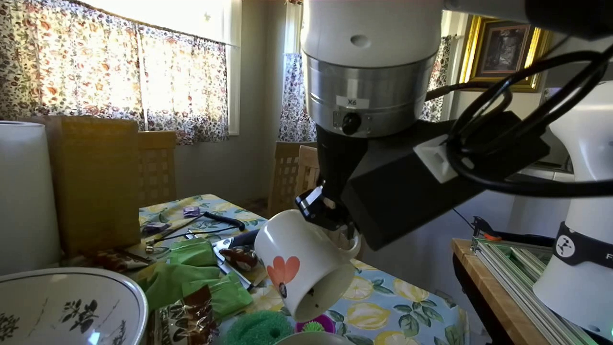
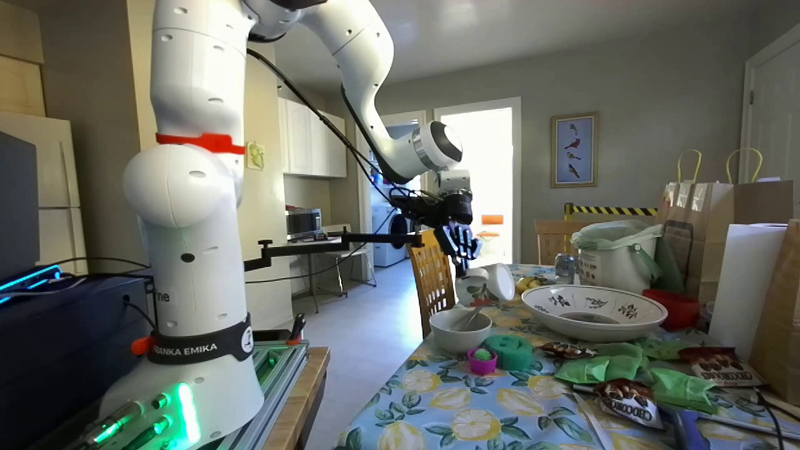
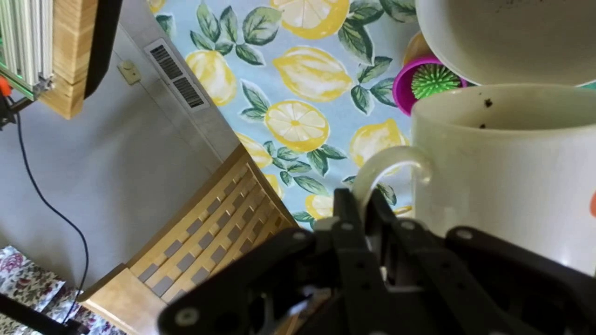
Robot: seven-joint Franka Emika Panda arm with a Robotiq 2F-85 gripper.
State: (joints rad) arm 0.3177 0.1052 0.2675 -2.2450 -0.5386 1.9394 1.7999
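Near the table's (image 2: 450, 419) edge that faces the robot's base (image 2: 187, 387), in an exterior view, a white bowl (image 2: 459, 342) stands with a utensil (image 2: 471, 317) leaning in it. Next to the right, and higher, hangs a white mug (image 2: 477, 295), held off the table just above that bowl. The gripper (image 3: 364, 204) is above it, its fingers clamped together on the handle (image 3: 387, 157) (the wrist view shows the loop pinched between the tips). From those tips the mug's body lies downward and to one side, to the right in the wrist view; its long axis slants, base higher, the mouth turned down toward the bowl, with dark specks (image 3: 487, 103) inside. The single arm here is the one that holds it. Farther right, in from the same edge, stands a purple cup (image 2: 482, 367) with a spiky green brush (image 2: 482, 354) in it, and just beside it a green scrubber (image 2: 511, 354). Beyond them rests a wide patterned bowl (image 2: 590, 329); in front of it and farther right lie green wrappers (image 2: 681, 388).
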